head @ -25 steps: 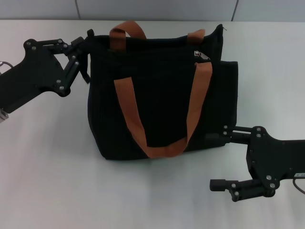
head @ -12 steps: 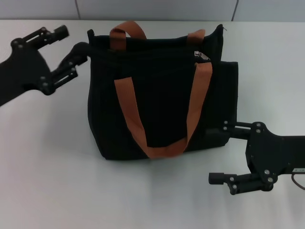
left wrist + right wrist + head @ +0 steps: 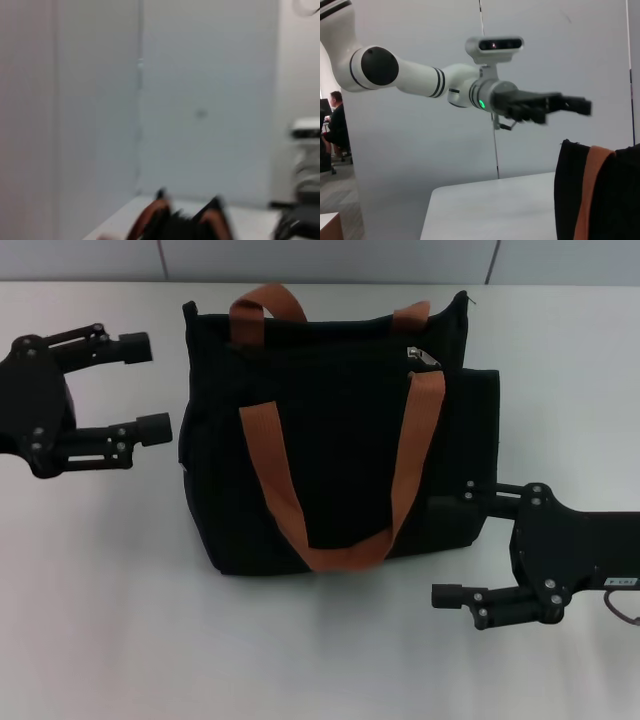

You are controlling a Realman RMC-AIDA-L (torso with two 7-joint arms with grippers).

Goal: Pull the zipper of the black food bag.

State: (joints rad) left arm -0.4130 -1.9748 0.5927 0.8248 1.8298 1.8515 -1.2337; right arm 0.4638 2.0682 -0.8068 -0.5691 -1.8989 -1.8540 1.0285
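The black food bag (image 3: 340, 440) stands upright in the middle of the table, with two orange-brown straps (image 3: 268, 472). The zipper (image 3: 423, 358), a small silver pull tab, sits at the right end of the bag's top edge. My left gripper (image 3: 148, 383) is open and empty, just left of the bag's upper left corner and clear of it. My right gripper (image 3: 455, 543) is open and empty at the bag's lower right corner, its upper finger against the bag's side. The bag also shows in the left wrist view (image 3: 182, 225) and in the right wrist view (image 3: 615, 200). The right wrist view also shows the left gripper (image 3: 580, 106).
The white table (image 3: 110, 600) extends on all sides of the bag. A grey wall (image 3: 330, 258) runs along the table's far edge. A person sits far off in the right wrist view (image 3: 337, 125).
My left gripper was closed at the bag's upper left corner; it has opened and drawn back to the left. My right gripper has shifted slightly left.
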